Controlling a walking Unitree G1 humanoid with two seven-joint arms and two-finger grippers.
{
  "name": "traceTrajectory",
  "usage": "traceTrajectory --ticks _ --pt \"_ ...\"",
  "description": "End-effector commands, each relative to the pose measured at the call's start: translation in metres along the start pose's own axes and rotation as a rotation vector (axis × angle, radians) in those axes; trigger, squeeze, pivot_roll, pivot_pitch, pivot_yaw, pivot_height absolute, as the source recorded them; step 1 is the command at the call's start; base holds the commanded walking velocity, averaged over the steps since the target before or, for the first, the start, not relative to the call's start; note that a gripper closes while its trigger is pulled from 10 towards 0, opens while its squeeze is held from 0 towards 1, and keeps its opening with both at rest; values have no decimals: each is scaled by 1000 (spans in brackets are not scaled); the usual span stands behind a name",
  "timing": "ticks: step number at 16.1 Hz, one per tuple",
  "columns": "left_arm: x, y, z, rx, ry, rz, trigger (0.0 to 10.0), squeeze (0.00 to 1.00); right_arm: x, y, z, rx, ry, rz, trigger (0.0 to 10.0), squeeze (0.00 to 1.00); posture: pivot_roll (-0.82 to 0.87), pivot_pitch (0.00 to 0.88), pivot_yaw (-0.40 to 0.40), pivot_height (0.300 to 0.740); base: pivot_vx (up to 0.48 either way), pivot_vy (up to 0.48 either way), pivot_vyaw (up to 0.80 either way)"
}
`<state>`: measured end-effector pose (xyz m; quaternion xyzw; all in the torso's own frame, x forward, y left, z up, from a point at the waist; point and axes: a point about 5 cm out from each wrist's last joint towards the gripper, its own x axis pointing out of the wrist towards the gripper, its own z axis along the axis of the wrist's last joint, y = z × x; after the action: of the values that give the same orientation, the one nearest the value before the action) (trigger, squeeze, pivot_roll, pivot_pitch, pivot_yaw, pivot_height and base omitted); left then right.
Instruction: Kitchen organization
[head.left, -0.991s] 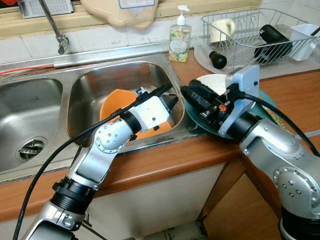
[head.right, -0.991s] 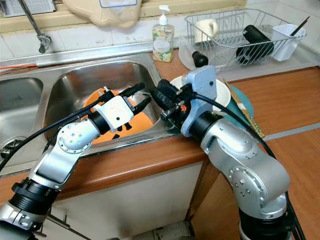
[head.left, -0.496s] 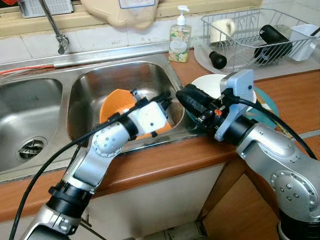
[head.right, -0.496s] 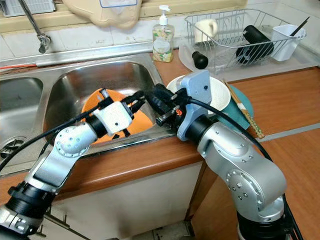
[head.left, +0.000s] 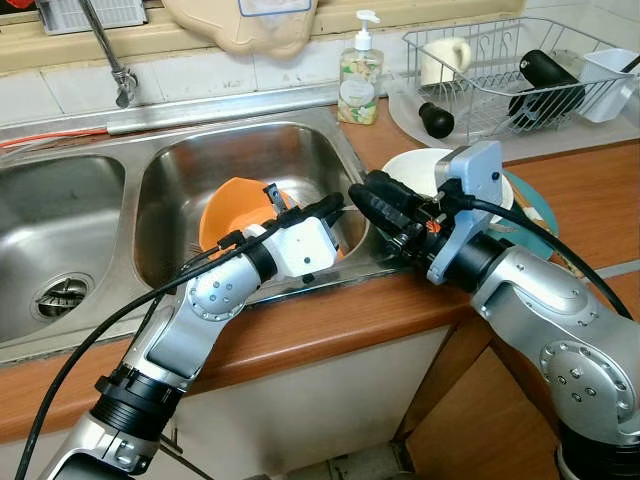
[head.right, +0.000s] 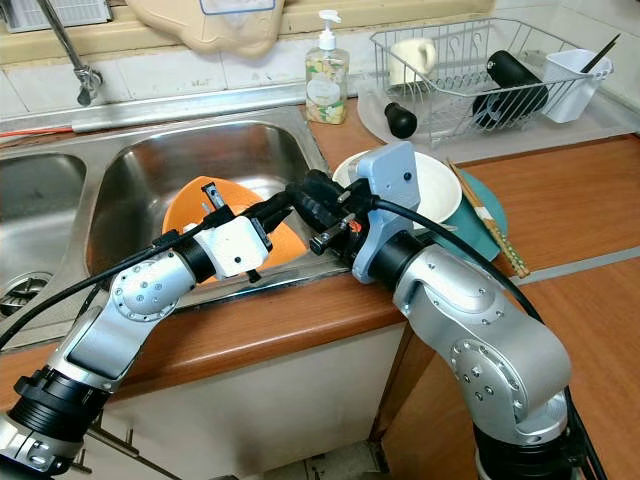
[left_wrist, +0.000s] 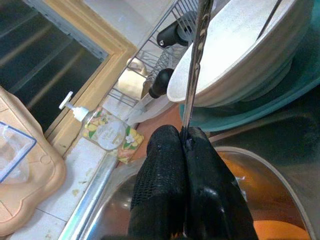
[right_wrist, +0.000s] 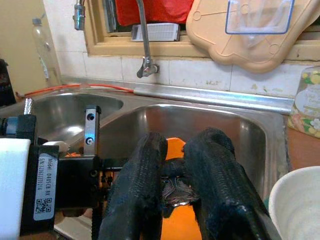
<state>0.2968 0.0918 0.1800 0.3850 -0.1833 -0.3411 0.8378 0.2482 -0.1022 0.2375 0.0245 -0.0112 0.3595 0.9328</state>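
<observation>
A thin metal utensil is held by my left gripper alone above the right rim of the right sink basin. My left gripper is shut on its slim handle, with the fingers pressed together. My right gripper comes in from the counter side and is open, its fingers apart. Below them an orange bowl lies tilted in the basin. A white bowl sits on a teal plate just right of the sink, behind the right arm.
Chopsticks lie across the teal plate. A wire dish rack at the back right holds a mug, a black bottle and a white cup. A soap bottle stands behind the sink, and the faucet is at the back left.
The right gripper barely moved at the sink rim. The left gripper's fingers, apart a second ago, have come down a little and closed on the utensil.
</observation>
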Motion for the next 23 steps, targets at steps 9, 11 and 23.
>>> traceTrajectory --ticks 9,11,23 --pt "-16 35 -37 62 208 124 0 0 0 2 4 -35 -35 -22 10000 0 -193 0 74 740 0 0 0" --pt "-18 44 -56 77 314 115 0 0 -2 3 1 -42 -13 -22 10000 0 -201 0 82 740 0 0 0" --pt "-32 27 -124 -52 798 -103 10000 1000 -2 1 1 -66 7 -27 10000 0 -209 0 84 740 0 0 0"
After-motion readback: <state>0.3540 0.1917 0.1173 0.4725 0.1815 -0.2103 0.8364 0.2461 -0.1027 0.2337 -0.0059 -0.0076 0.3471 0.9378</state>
